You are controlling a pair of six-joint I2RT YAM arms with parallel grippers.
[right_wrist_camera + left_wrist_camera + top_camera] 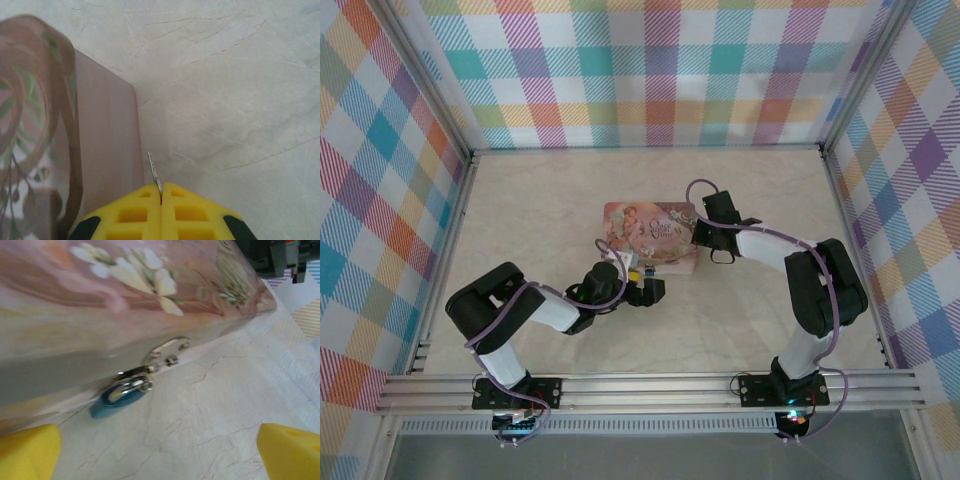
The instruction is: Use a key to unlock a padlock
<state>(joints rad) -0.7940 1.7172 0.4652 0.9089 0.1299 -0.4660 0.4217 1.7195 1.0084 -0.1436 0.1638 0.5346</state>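
Note:
The padlock point(120, 399) is small and blue-grey. Its metal shackle point(131, 386) is hooked through the clasp on the front edge of the pink illustrated tin point(125, 300), and its body hangs against the tin's front side. My left gripper point(160, 455) is open and empty just short of the padlock, its yellow fingertips point(27, 452) wide apart. From above, the left gripper point(638, 280) sits at the tin's point(650, 235) near edge. My right gripper point(161, 192) is shut on the thin silvery key point(155, 172), whose blade points forward beside the tin's point(100, 150) corner. From above, the right gripper point(705, 230) is at the tin's right side.
The marbled tabletop point(770, 190) is bounded by metal rails and plaid walls point(650, 70) on three sides. Both arms reach in from the near edge toward the tin in the middle.

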